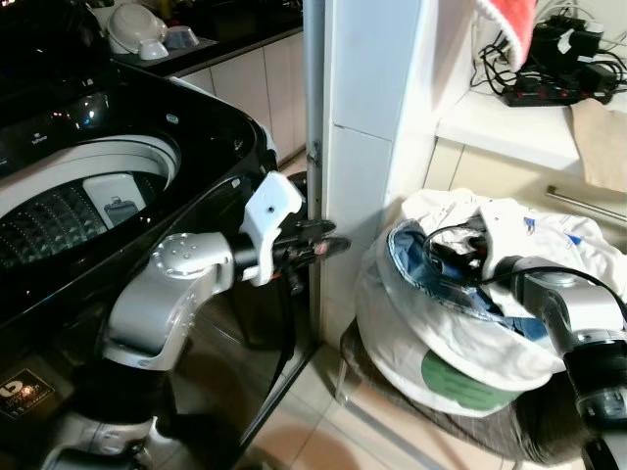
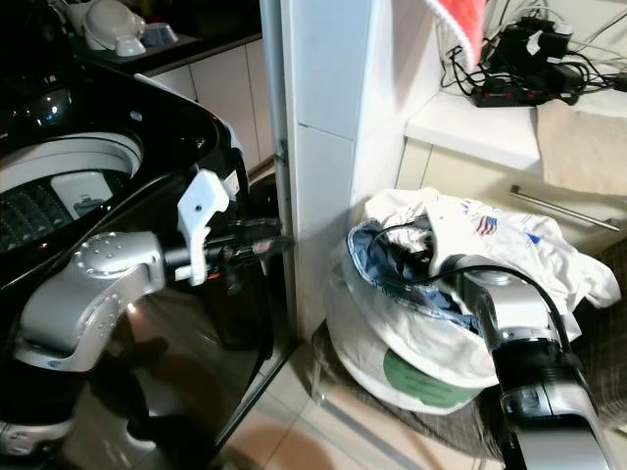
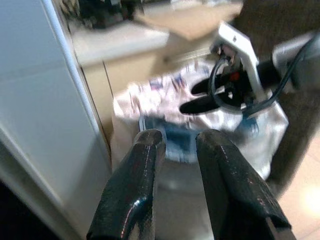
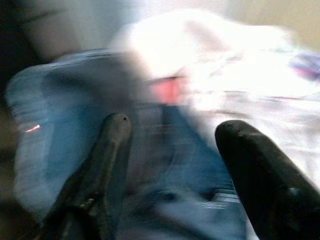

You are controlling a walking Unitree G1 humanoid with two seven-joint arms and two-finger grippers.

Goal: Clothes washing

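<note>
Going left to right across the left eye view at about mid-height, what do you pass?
Washing machine with its drum open → left gripper held out toward the pillar → white tiled pillar → laundry bag of clothes → right gripper over the blue garment in the bag.

White laundry bag (image 1: 446, 338) sits on a low stool at right, mouth open, stuffed with blue denim (image 1: 416, 264) and crumpled white clothes (image 1: 519, 230). Black top-load washing machine (image 1: 118, 186) at left, lid up, drum exposed.
</note>
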